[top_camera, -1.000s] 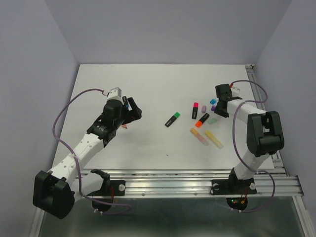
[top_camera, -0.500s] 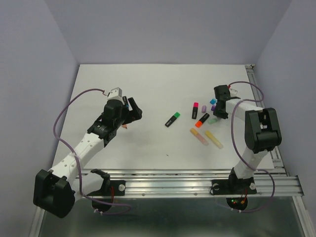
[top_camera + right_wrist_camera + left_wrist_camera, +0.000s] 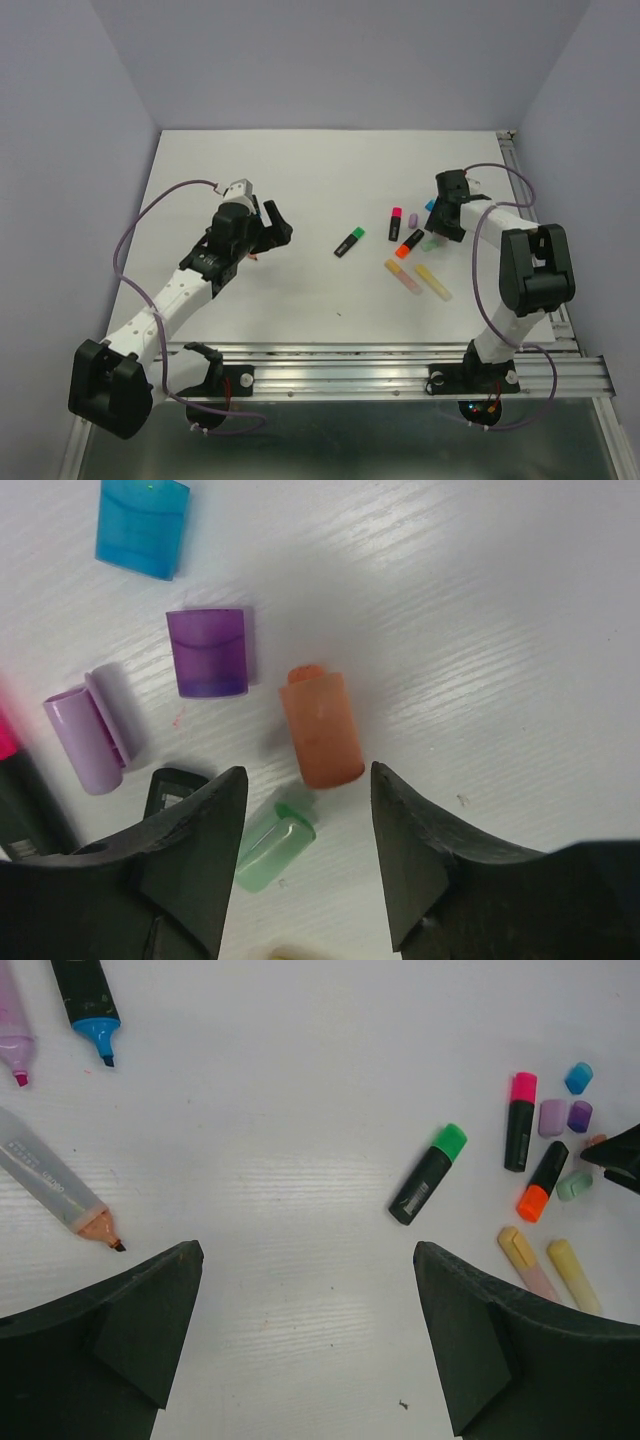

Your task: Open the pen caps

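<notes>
My right gripper (image 3: 307,777) is open low over loose pen caps; an orange cap (image 3: 320,730) lies just ahead between its fingertips, untouched. Around it lie a pale green cap (image 3: 275,840), a purple cap (image 3: 208,652), a lilac cap (image 3: 85,740) and a blue cap (image 3: 142,527). In the top view this gripper (image 3: 438,228) is at the right beside the blue cap (image 3: 431,205). My left gripper (image 3: 308,1260) is open and empty over bare table, at the left (image 3: 282,226) in the top view. Still capped: green (image 3: 428,1173), pink (image 3: 519,1120) and orange (image 3: 543,1180) highlighters.
Three uncapped pens lie by my left gripper: a pink-tipped one (image 3: 10,1030), a black one with a blue tip (image 3: 90,1005) and a clear one with an orange tip (image 3: 55,1195). Two pale pens, peach (image 3: 402,275) and yellow (image 3: 433,283), lie near the front right.
My left gripper has shifted a little to the right. My right gripper has moved only slightly over the caps. Nothing was taken hold of.
</notes>
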Tool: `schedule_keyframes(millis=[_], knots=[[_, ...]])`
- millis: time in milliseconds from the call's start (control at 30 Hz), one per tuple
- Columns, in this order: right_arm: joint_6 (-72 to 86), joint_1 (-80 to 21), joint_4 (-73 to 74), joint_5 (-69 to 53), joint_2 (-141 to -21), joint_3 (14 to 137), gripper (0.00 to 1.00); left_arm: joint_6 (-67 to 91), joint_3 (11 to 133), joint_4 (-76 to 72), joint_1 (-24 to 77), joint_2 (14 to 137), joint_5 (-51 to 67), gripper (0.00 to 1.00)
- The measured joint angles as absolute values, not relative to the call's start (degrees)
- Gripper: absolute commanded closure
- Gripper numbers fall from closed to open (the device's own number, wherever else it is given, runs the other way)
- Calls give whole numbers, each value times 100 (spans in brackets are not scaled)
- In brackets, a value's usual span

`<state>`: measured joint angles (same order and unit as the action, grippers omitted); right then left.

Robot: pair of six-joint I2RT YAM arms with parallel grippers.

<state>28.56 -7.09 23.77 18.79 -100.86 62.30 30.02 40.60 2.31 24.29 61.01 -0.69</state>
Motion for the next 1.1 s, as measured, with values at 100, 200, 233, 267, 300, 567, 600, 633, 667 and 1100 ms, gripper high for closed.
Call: schedule_keyframes(millis=[100, 200, 233, 267, 300, 567, 600, 633, 667, 1100], knots=[[2886, -709, 2447, 1841, -9878, 6230, 41, 2961, 4027, 176, 2432, 6101, 47, 1], [2930, -709, 2552, 1837, -9620, 6230, 37, 2904, 4018, 113, 2438, 6156, 183, 1], [2963, -709, 2598, 1839, -9496, 6230, 25, 2877, 4018, 69, 2447, 6195, 246, 1], [2978, -709, 2628, 1839, -9406, 6230, 21, 2856, 4018, 40, 2464, 6239, 287, 1], [3024, -709, 2668, 1837, -9279, 6230, 5, 2829, 4018, -8, 2495, 6313, 344, 1], [3203, -709, 2641, 1710, -7373, 5590, 0, 2567, 4399, -167, 3225, 7343, 456, 1], [3227, -709, 2628, 1675, -7148, 5448, 0, 2508, 4510, -187, 3323, 7505, 456, 1], [3256, -709, 2571, 1586, -6794, 5183, 0, 2464, 4637, -180, 3389, 7647, 458, 1], [3262, -709, 2547, 1527, -6613, 5050, 0, 2425, 4759, -189, 3450, 7789, 449, 1], [3295, -709, 2440, 707, -5321, 3776, 0, 1754, 6796, -1, 4018, 10071, 176, 1]])
